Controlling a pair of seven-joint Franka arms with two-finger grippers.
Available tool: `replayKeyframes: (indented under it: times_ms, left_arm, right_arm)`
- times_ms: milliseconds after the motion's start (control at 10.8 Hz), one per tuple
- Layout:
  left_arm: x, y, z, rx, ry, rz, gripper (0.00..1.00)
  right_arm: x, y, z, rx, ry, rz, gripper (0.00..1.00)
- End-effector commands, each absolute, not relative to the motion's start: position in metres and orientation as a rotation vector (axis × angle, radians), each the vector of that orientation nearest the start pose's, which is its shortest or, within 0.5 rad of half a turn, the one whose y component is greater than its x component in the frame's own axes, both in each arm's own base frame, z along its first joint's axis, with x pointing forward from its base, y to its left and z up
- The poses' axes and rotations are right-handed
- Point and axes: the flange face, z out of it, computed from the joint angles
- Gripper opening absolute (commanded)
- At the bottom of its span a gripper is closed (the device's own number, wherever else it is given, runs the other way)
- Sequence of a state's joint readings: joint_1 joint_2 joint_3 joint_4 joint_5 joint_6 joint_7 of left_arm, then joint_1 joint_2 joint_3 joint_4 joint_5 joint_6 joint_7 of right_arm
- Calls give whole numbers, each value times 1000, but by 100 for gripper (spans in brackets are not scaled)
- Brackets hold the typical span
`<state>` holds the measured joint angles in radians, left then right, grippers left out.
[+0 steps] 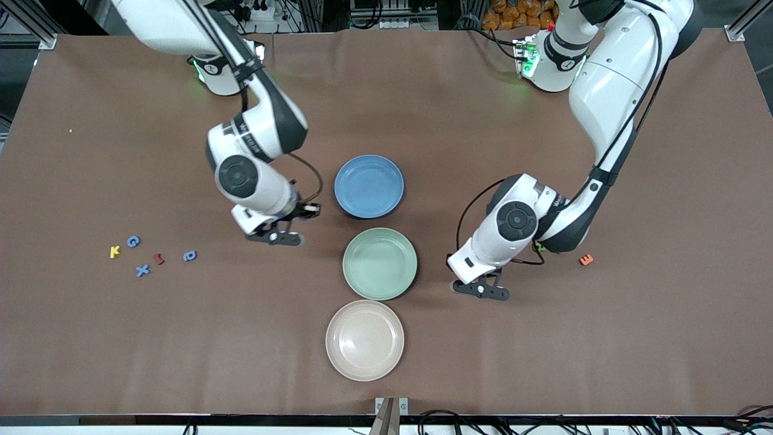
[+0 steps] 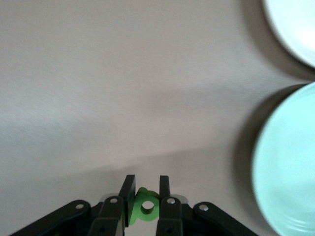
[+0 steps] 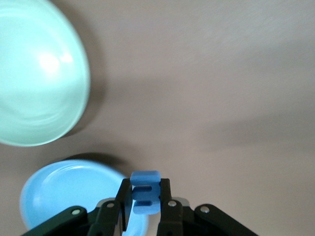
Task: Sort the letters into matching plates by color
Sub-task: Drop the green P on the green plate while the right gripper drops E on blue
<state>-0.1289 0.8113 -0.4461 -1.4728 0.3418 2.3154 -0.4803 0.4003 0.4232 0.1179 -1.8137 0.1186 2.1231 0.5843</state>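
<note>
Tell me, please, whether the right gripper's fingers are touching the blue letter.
Touching. The right wrist view shows the right gripper shut on the blue letter, both fingers pressed against its sides with no gap, beside the blue plate.

- We see a matt brown table (image 1: 543, 362) cover, faintly grainy like paper or felt.
- The plates (image 1: 380, 264) look smooth, satin plastic.
- Our arms' shells (image 1: 610, 78) are glossy white plastic.
- The letters (image 1: 142, 270) look foamy, matt.

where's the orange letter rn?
The orange letter lies on the table toward the left arm's end, beside the left arm's elbow, apart from the green plate. Neither hand holds it.
</note>
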Motion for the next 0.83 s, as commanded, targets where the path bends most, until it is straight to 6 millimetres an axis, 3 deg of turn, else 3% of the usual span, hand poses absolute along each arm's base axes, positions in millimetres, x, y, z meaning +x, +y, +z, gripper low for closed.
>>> replayKeyframes:
  times_ms: [0,370,647,740]
  left_arm:
    - [634,-363,250,-3241,171,-157,0]
    - [613,-412,256,-3313,59,-235,0]
    - [597,-444,261,-3373,-25,-301,0]
    - [595,-449,261,-3388,-34,-316,0]
  right_arm:
    - [512,376,295,-2972,358,222,0]
    - [451,411,253,-2985,351,228,0]
    - [419,426,230,-3002,394,236,0]
    - [413,431,229,-2999,418,250,48]
